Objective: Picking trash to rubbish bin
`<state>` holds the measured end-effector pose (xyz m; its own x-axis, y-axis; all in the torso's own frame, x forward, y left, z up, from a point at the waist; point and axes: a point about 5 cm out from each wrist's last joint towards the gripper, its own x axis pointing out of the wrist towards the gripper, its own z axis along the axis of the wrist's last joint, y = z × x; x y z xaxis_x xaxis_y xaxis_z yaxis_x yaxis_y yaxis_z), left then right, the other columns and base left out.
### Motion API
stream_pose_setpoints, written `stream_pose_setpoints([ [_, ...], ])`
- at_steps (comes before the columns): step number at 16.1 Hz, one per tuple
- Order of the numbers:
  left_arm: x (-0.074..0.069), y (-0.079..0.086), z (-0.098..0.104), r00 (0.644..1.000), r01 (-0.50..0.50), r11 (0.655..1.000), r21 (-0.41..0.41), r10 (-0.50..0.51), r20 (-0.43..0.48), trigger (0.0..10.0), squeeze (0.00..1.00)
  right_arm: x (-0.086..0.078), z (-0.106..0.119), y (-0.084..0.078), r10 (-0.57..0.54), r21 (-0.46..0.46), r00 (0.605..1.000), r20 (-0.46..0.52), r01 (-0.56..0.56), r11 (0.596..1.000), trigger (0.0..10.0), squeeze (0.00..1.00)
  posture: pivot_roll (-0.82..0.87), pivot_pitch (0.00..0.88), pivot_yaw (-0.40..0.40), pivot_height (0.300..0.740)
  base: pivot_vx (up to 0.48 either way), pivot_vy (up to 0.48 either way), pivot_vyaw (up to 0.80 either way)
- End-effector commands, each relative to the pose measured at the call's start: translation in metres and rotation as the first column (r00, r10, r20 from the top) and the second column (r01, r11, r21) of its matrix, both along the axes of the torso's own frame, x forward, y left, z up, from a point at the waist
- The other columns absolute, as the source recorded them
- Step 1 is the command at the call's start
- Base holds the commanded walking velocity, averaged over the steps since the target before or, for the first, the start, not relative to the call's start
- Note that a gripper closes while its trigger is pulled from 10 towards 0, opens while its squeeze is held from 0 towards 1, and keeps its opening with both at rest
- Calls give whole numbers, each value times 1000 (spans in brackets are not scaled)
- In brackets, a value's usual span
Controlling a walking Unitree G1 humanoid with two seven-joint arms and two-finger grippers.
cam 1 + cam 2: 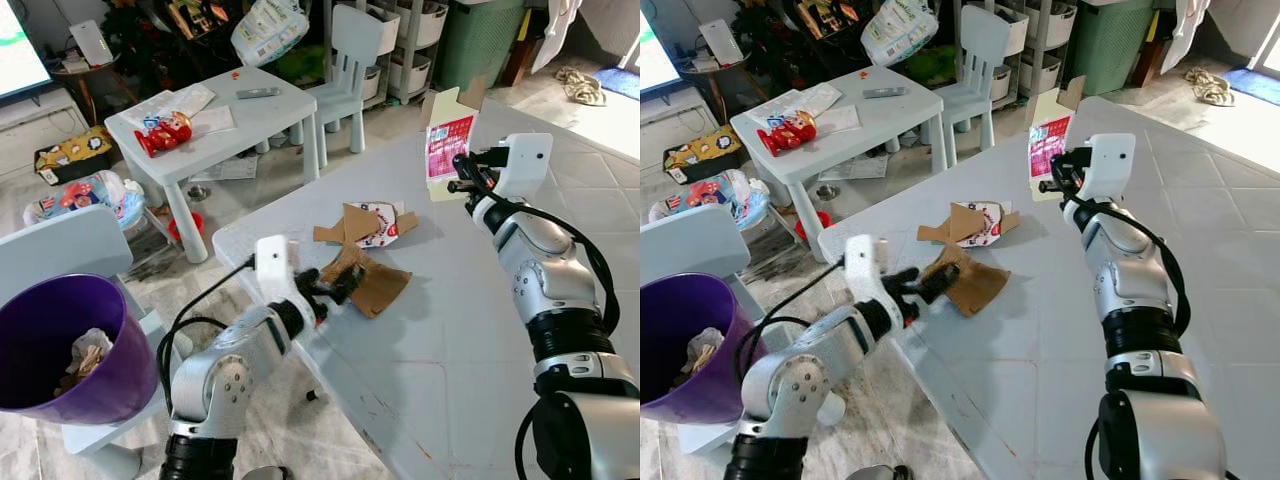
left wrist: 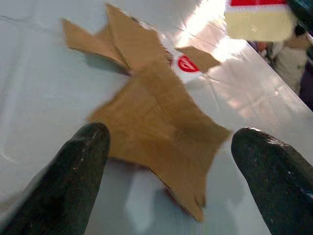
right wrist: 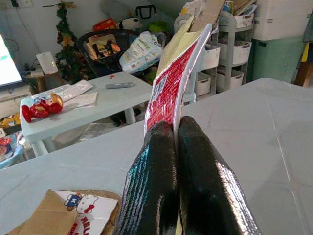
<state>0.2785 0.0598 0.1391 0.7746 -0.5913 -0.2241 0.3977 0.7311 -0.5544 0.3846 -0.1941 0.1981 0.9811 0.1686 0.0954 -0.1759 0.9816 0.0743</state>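
Brown cardboard scrap (image 1: 372, 283) lies on the grey worktop (image 1: 480, 330), left claw (image 1: 335, 285) at its edge. Left wrist: fingers (image 2: 73, 171) spread wide around it, released. Right wrist: right claw (image 3: 176, 132) clenched on a red-and-white carton (image 3: 171, 83), held above the worktop.

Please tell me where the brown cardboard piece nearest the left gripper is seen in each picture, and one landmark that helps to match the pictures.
Left eye view: cardboard piece lies on the grey table, centre, at the left gripper.
Right eye view: centre-left, by the same gripper.
Left wrist view: middle, between the open fingers.
Right wrist view: I cannot tell it from the other scraps at the lower edge.
Shared landmark: printed carton scrap beyond it.
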Motion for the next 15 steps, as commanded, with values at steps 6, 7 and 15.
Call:
stream_pose_setpoints([
  [6, 0, 9, -31, 998, 60, 976, 211, -52, -42, 10000, 0, 1, 8, 2, 1, -2, 1000, 27, -1, 1000, 0, 0, 37, 65, 2, 740, 0, 0, 0],
  [7, 1, 10, -33, 997, 73, 969, 238, -65, -41, 10000, 0, 1, 8, 2, -1, 0, 1000, 28, 1, 1000, 0, 0, 37, 64, 6, 740, 0, 0, 0],
  [15, 44, 13, -31, 985, 29, 948, 316, -80, 150, 0, 0, 2, 6, 8, -2, 16, 1000, 24, 1, 1000, 0, 0, 38, 63, 14, 740, 0, 0, 0],
])
